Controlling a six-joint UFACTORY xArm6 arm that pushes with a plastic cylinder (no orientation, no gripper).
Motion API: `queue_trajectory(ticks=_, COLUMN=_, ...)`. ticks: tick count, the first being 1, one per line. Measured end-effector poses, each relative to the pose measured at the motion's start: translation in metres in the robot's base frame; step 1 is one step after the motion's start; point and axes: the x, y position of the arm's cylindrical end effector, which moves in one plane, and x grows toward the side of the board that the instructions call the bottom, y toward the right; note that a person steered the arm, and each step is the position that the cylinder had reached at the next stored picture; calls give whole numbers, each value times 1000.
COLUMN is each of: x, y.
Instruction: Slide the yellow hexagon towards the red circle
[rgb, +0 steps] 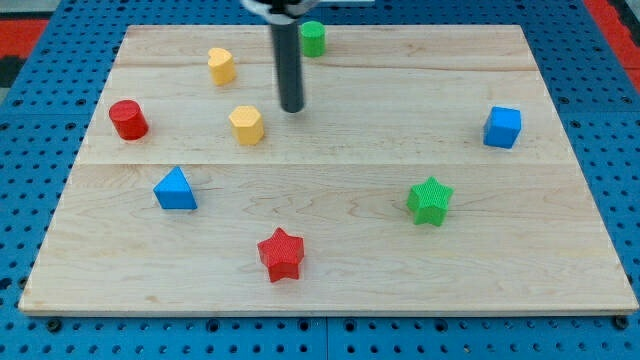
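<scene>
Camera view: the arm carries no pincer, so there is no released or clenched state to tell; it ends in a dark rod whose tip (291, 108) sits just to the view's upper right of the yellow hexagon (246, 125), apart from it. The red circle (128, 119) lies to the view's left, near the desk (340, 230) edge. To push well, the tip probably needs to settle squarely on the hexagon's right face and drive leftward, keeping below the second yellow block (221, 65). All blocks look ribbed plastic; the desk is pale planked wood.
</scene>
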Motion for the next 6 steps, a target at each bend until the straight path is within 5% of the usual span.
queue_trajectory(ticks=1, x=46, y=-7)
queue_trajectory(ticks=4, x=16, y=-120)
queue_trajectory(ticks=6, x=-19, y=-63)
